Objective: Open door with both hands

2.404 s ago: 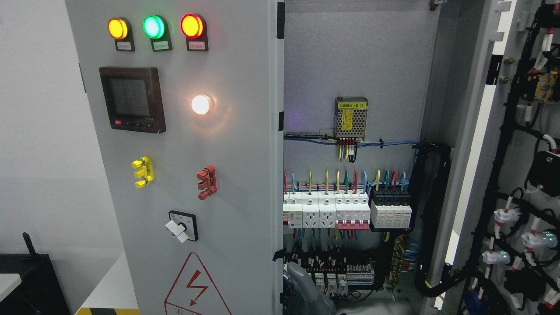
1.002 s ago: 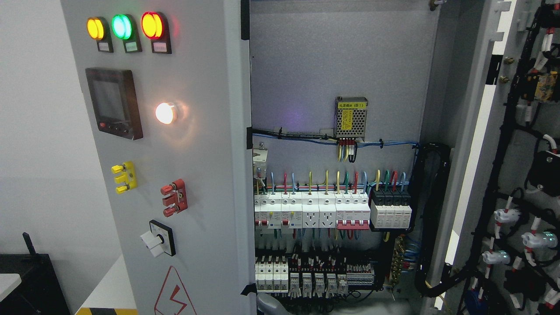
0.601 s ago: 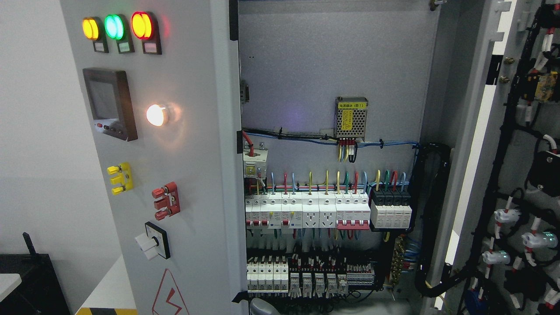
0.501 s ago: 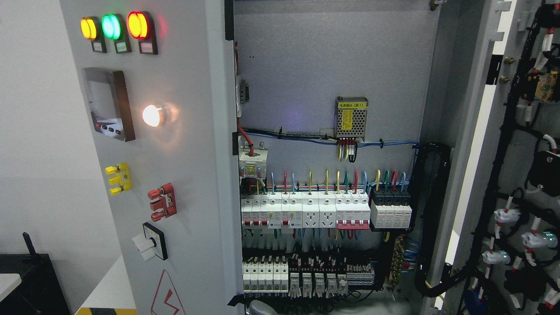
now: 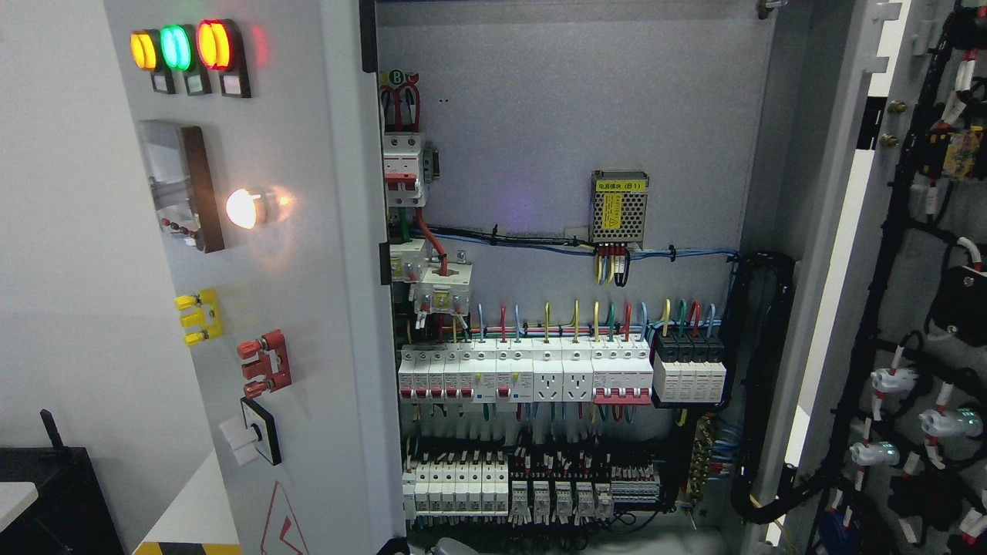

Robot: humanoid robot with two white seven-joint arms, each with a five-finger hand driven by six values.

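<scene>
My left door (image 5: pixel 308 308) stands swung wide, left of the breaker row (image 5: pixel 524 374); below that row only a grey sliver of a hand (image 5: pixel 451 547) shows; its grip I cannot tell.

pretty much just a white table (image 5: pixel 193 509) at the lower left with a yellow-black striped near edge, black box (image 5: pixel 54 501) just left of it
</scene>
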